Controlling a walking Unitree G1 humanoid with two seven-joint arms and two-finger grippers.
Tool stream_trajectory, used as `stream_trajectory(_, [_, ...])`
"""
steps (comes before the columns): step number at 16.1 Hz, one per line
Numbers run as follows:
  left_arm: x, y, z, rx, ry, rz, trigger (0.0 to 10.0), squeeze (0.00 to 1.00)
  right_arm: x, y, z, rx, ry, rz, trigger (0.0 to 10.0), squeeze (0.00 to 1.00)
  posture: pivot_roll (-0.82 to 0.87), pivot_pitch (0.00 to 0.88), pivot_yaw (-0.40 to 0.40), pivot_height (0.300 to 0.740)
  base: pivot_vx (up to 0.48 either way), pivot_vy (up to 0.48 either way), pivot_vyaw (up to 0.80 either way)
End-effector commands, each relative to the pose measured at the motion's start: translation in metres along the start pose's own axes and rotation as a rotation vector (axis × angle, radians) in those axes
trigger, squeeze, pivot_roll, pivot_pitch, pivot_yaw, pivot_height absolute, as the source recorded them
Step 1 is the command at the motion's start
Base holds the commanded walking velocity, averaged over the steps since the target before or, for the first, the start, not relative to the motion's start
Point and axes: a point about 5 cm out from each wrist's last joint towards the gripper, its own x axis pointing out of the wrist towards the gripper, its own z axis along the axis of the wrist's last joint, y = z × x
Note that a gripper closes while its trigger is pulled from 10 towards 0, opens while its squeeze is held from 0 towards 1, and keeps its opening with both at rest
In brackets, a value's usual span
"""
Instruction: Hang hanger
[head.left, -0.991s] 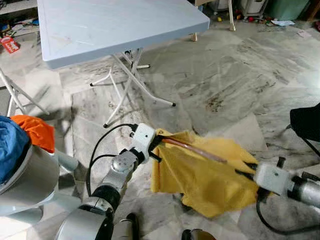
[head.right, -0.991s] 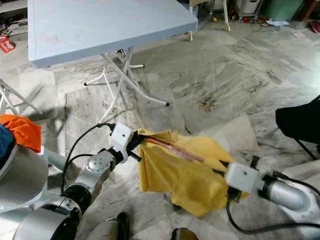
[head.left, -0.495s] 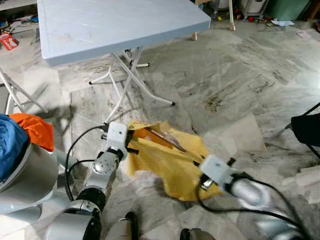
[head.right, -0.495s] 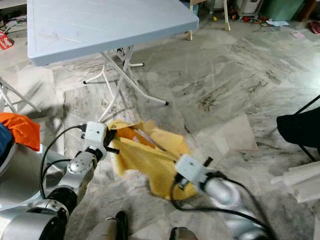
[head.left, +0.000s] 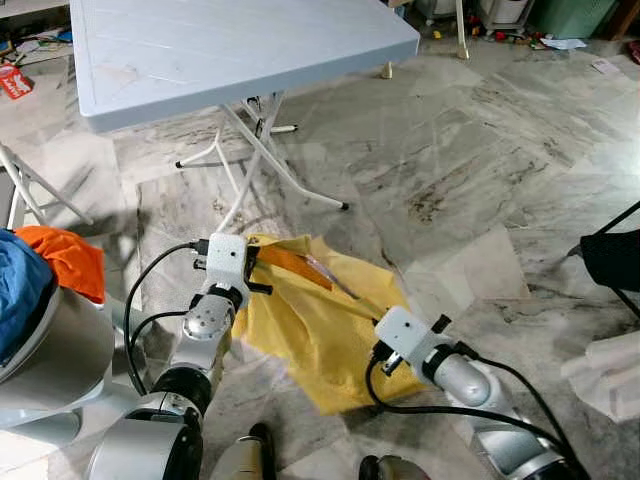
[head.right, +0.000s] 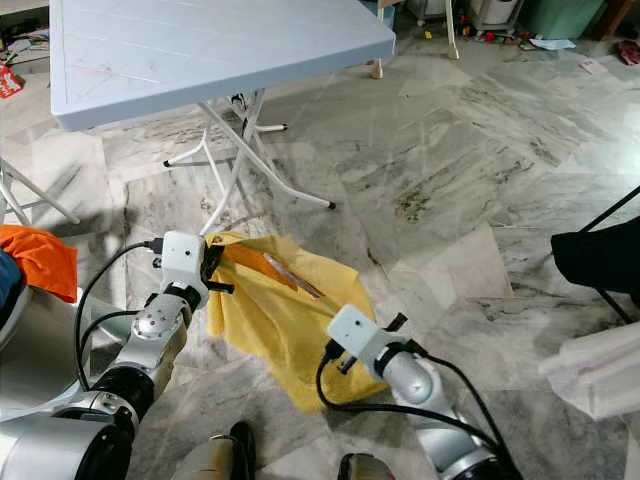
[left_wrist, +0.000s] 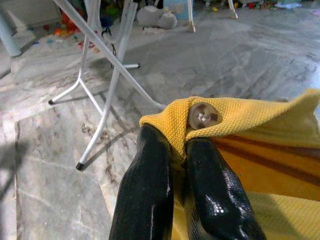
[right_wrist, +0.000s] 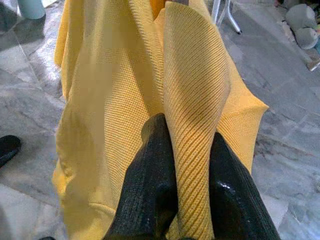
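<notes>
A yellow knit garment hangs from my grippers, a brown hanger in its opening, stretched low over the floor between my two arms. My left gripper is shut on the garment's upper corner. In the left wrist view its black fingers pinch the yellow cloth just below a metal stud. My right gripper holds the garment's lower right side. In the right wrist view that gripper is shut on a fold of the ribbed cloth.
A pale blue folding table on white legs stands ahead to the left. Orange and blue clothes lie in a bin at my left. A black chair and a white bundle are on the right. Marble floor lies between them.
My right arm has swung left and in toward my body, so the garment has bunched and sagged toward the floor. The left gripper has drifted left, still holding its corner.
</notes>
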Motion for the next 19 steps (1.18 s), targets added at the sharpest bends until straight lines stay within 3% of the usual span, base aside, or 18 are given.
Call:
stream_trajectory(1, [-0.006,0.042,0.001,-0.006,0.01,0.166,0.0,0.0,-0.021,-0.028,-0.036,0.032,0.14,-0.092,10.0,0.0,-0.12,0.208,-0.003,0.74,0.0,0.0,0.0])
stream_trajectory(4, [-0.011,0.064,-0.002,-0.021,0.038,0.252,0.0,0.0,-0.048,-0.065,-0.06,0.029,0.219,-0.17,10.0,0.0,-0.12,0.21,-0.003,0.74,0.0,0.0,0.0])
stream_trajectory(6, [-0.012,0.068,-0.002,-0.02,0.043,0.263,0.0,0.0,-0.061,-0.081,-0.067,0.028,0.245,-0.2,10.0,0.0,-0.12,0.212,-0.004,0.74,0.0,0.0,0.0])
stream_trajectory(9, [-0.011,0.072,-0.002,-0.031,0.062,0.286,0.0,0.0,-0.078,-0.088,-0.063,-0.007,0.203,-0.061,10.0,0.0,-0.13,0.208,0.005,0.74,0.0,0.0,0.0])
stream_trajectory(12, [-0.008,0.076,0.004,-0.023,0.052,0.291,0.0,0.0,-0.114,-0.097,-0.064,-0.064,0.199,0.123,10.0,0.0,-0.13,0.204,0.01,0.74,0.0,0.0,0.0])
stream_trajectory(17, [-0.014,0.085,-0.001,-0.019,0.071,0.326,0.0,0.0,-0.155,-0.142,-0.075,-0.07,0.295,-0.023,10.0,0.0,-0.14,0.211,0.022,0.74,0.0,0.0,0.0])
stream_trajectory(19, [-0.016,0.092,0.0,-0.024,0.071,0.364,0.0,0.0,-0.159,-0.143,-0.078,-0.087,0.326,-0.019,10.0,0.0,-0.14,0.212,0.024,0.74,0.0,0.0,0.0])
